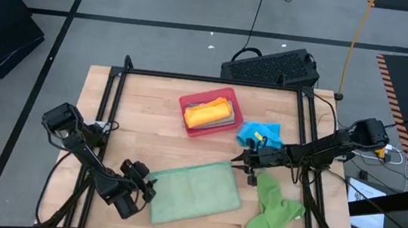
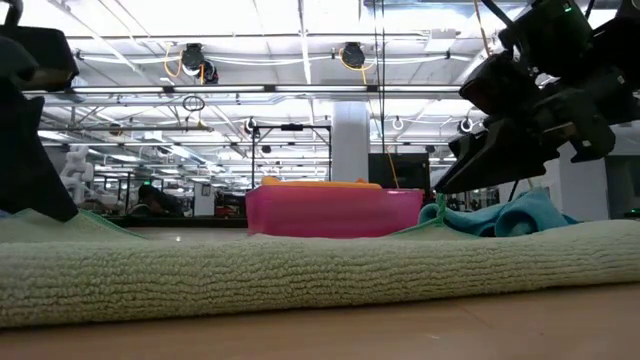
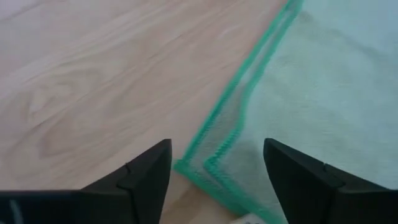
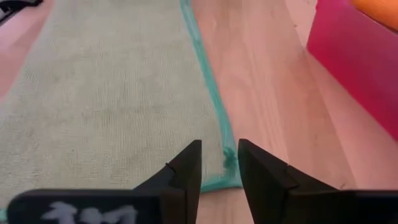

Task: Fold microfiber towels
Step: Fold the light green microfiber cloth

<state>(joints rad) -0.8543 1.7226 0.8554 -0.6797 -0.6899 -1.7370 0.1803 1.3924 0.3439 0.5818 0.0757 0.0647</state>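
Towel work, and the left gripper (image 3: 216,163) stood wide over the sage towel's (image 1: 196,193) left corner — fingers (image 3: 144,177) spread well apart, nothing between them but the doubled green hem lying flat on the table (image 1: 150,116). In the high view that gripper (image 1: 137,190) sat at the towel's far-left corner, just beside the cloth, its arm reaching in from the table's left side.

Over on the far side, the right gripper (image 4: 219,163) hung at the towel's right corner — fingers (image 4: 186,171) drawn narrow, a slim gap between them, the hemmed corner showing just past the tips. Whether they pinched the cloth, I could not tell. From above, that gripper (image 1: 244,162) pointed left at the towel's upper-right corner.

The sage towel itself lay folded into a flat band across the near middle of the table, slightly tilted. Near the right arm lay a bright green towel (image 1: 274,209), crumpled at the front right. A bright blue towel (image 1: 257,132) sat bunched behind the right gripper. Farther back stood the red tray (image 1: 230,95), with an orange towel (image 1: 205,114) folded inside on top of a greyish one.
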